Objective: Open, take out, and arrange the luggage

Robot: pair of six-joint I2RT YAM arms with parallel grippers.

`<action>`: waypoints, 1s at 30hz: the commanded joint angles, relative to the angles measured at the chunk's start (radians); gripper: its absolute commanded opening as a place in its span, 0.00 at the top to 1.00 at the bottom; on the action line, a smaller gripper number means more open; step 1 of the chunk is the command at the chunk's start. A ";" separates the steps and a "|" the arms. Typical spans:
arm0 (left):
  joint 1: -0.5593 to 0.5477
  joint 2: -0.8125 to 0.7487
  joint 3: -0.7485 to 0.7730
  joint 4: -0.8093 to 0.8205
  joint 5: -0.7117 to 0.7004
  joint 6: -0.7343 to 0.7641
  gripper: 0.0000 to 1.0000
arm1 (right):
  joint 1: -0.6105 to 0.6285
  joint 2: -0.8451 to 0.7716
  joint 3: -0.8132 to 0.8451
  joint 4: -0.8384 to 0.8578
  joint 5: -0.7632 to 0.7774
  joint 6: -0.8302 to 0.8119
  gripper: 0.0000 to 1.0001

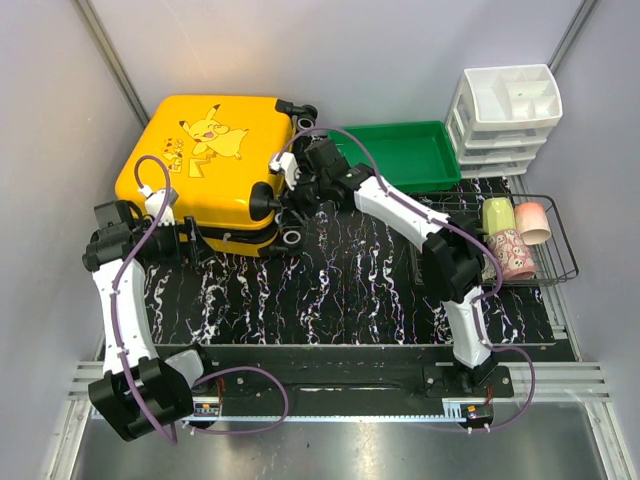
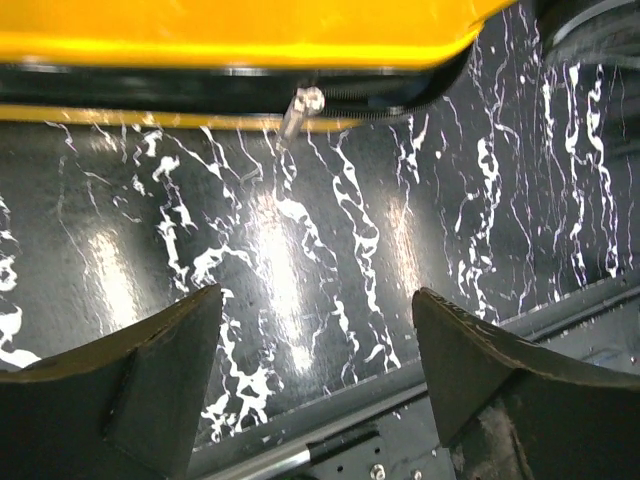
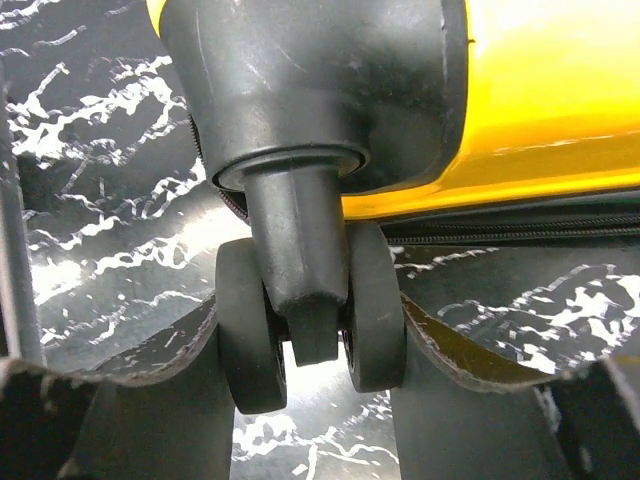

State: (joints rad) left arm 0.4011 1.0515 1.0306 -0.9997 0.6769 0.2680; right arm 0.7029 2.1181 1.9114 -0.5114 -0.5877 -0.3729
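- Fingers of the left arm [image 2: 150, 370] stand wide apart, nothing between them, well above the black marbled table [image 1: 350, 290]; a zipper pull [image 2: 298, 108] hangs just ahead.
- Fingers of the right arm [image 3: 470, 420] press both sides of a black wheel [image 3: 375, 300] (a twin caster).
- Yellow luggage [image 1: 215, 160] lies flat, print up, upper left of the overhead frame.

Tray, drawers and a basket of cups toward the right of the table [image 1: 350, 290]

A green plastic tray [image 1: 405, 155] lies at the upper centre-right of the overhead view, near the back wall. Just right of it, in the upper right corner, stands a white stack of plastic drawers [image 1: 505, 125] with a divided top. Below them, at the right edge, a black wire basket [image 1: 562, 262] holds three cups on their sides: a pale green cup [image 1: 497, 214], a pink cup [image 1: 535, 222] and a patterned cup [image 1: 513, 256]. The table top is black with white veining.
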 commanded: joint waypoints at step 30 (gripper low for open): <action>0.079 0.150 0.157 0.164 -0.071 -0.090 0.16 | -0.262 -0.117 0.101 0.233 0.032 0.366 0.11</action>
State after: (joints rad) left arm 0.4835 1.2205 1.1912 -0.8902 0.5705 0.1970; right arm 0.4931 1.9720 1.9488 -0.3252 -0.5812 -0.0692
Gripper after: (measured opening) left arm 0.841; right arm 0.886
